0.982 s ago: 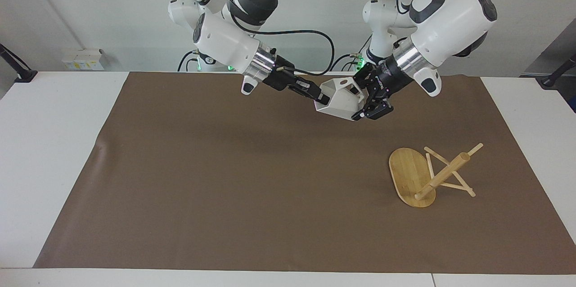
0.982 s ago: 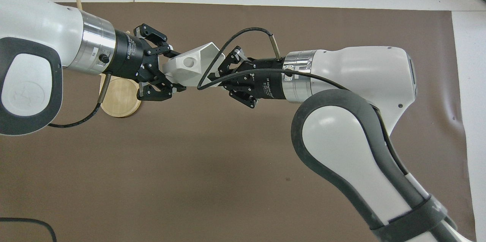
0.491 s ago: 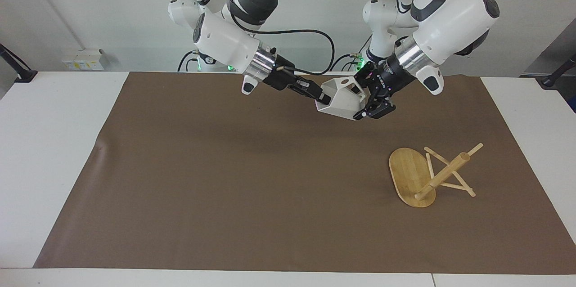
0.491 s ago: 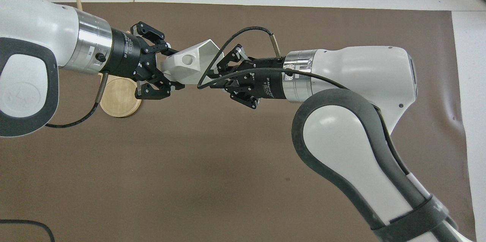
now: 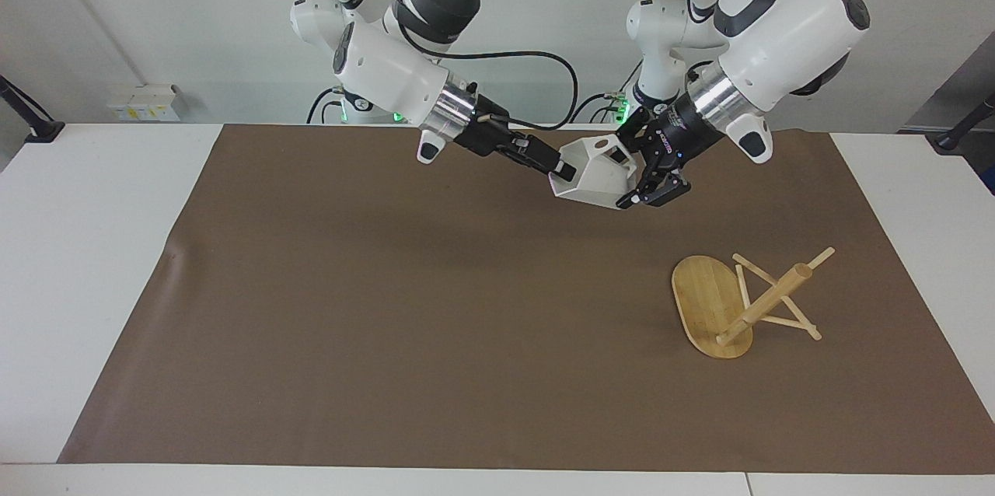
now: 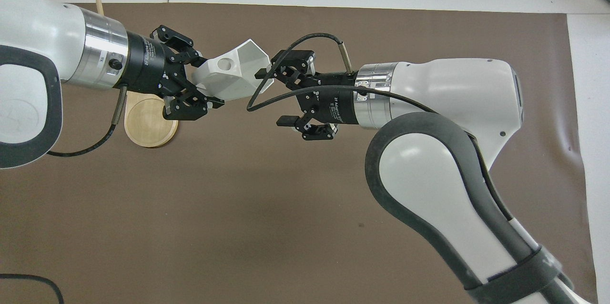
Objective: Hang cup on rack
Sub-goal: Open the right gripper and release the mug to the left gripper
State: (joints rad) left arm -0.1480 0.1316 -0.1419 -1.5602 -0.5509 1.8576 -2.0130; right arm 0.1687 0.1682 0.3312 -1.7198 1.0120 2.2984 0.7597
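Above the brown mat, toward the robots' edge of the counter and between the two arms, the white faceted cup (image 5: pixel 592 173) hangs in the air, and it has just changed hands. Half a second ago the right gripper (image 6: pixel 279 96) was closed on the cup's rim end; now its fingers stand wide apart, one above and one below the rim in the overhead view, and no longer pinch it. The left gripper (image 5: pixel 639 177) remains clamped on the cup at its handle end, so the cup's weight now rests on the left arm alone. The cup has also drifted a little toward the left arm's end of the counter and tipped, its mouth turned toward the right gripper and its pierced handle block facing upward in the overhead view.

By my reading the handover is complete, and the left arm is free to carry the cup away once the right gripper clears the rim. The bamboo mug rack (image 5: pixel 742 303), though, stands upright on the mat toward the left arm's end, farther from the robots than the cup, its oval base (image 5: pixel 703 302) flat and its post (image 5: pixel 766 302) upright with the pegs sticking out. The pegs stand ready, so the rack needs no righting before any hanging
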